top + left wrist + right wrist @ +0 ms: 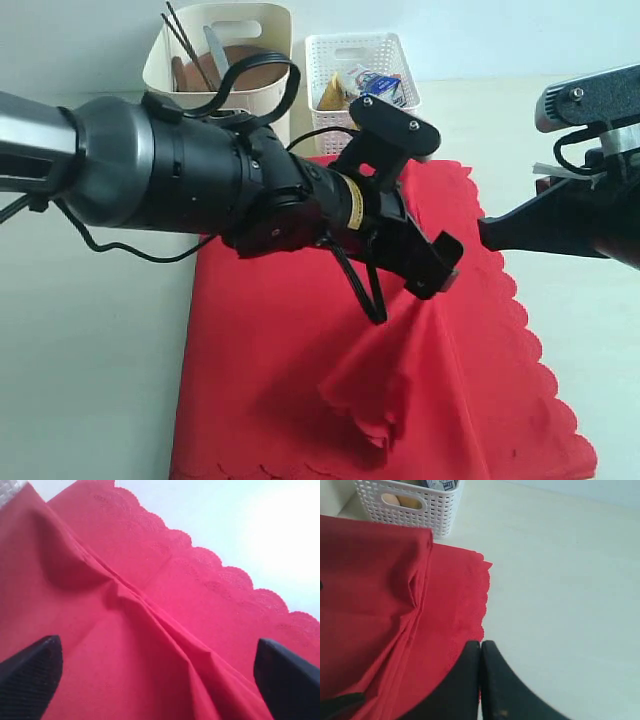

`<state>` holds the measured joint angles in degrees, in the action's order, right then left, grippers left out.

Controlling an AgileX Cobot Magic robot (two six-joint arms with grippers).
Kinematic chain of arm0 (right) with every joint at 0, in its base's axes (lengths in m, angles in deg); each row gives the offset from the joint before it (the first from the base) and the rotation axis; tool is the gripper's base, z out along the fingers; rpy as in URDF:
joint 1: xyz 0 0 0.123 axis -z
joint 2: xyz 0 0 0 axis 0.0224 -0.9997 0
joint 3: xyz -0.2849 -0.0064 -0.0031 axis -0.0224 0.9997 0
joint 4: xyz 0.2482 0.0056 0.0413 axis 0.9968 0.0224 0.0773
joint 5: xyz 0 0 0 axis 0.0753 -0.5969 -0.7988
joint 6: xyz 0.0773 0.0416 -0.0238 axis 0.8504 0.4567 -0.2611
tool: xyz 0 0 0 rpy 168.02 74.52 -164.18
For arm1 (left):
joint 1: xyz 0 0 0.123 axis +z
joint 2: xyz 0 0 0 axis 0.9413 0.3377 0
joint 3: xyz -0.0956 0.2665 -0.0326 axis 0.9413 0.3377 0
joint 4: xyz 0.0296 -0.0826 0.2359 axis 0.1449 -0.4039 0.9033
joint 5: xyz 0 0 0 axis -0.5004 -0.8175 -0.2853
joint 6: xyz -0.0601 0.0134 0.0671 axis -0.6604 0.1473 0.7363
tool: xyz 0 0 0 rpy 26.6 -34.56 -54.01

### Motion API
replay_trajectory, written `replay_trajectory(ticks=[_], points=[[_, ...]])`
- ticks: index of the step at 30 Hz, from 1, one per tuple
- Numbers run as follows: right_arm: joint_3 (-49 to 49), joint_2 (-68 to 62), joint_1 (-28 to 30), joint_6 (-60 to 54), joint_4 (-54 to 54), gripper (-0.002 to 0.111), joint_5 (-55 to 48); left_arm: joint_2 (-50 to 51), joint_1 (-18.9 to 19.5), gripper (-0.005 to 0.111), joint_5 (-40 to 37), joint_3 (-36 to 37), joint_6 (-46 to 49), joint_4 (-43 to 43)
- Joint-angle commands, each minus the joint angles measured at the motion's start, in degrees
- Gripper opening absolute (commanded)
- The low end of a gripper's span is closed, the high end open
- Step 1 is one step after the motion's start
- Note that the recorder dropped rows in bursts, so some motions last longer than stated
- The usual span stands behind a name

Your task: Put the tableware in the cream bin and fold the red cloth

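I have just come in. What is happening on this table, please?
Two robot arms are working on the red cloth, which lies rumpled on the table. The left gripper hangs over it, fingers wide open. The right gripper is at its scalloped edge, fingers shut; they pinch no fabric. Chopsticks, a knife and a brown plate already sit in the cream bin.

The right gripper [480, 646] is holding its jaws pressed together at the scalloped edge of the red cloth [375, 595]; a white lattice basket [410, 512] is sitting at its eleven o'clock on the counter [560, 580].
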<state>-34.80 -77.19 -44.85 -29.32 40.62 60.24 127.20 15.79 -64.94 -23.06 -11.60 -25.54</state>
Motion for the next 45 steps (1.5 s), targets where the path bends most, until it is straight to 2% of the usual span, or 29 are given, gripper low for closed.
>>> replay_trajectory(ticks=[1,7,10,13,16,17,18,35,45], points=[[0.17,0.44,0.17,0.0,-0.17,0.0,0.62,-1.17,0.04,0.105,-3.21,-0.68,-0.28,0.74],[0.17,0.34,0.17,-0.11,-0.01,0.0,0.22,-4.89,0.4,0.104,-14.38,-0.18,-0.11,4.29],[0.17,0.34,0.17,-0.11,-0.01,0.0,-1.4,-7.8,0.51,0.092,-16.97,1.17,0.18,4.3],[0.17,0.34,0.17,0.01,-0.01,0.0,-2.25,-11.88,0.51,0.064,-18.46,3.76,1.44,4.3],[0.17,0.34,0.17,0.01,-0.01,0.0,-2.25,-17.01,0.51,0.025,-18.67,8.0,1.44,4.3],[0.17,0.34,0.17,0.01,-0.01,0.0,-2.25,-19.04,0.59,0.009,-18.67,9.61,1.44,4.45],[0.17,0.34,0.17,0.01,0.11,0.0,-2.22,-21.25,0.75,0.001,-18.67,11.27,1.52,4.6],[0.17,0.34,0.17,0.01,0.53,0.0,-2.48,-65.45,0.8,0.002,-12.06,39.21,-1.76,4.69],[0.17,0.34,0.17,0.12,0.53,0.0,-6.06,-86.53,0.8,0.002,-12.06,49.27,-3.45,4.69]])
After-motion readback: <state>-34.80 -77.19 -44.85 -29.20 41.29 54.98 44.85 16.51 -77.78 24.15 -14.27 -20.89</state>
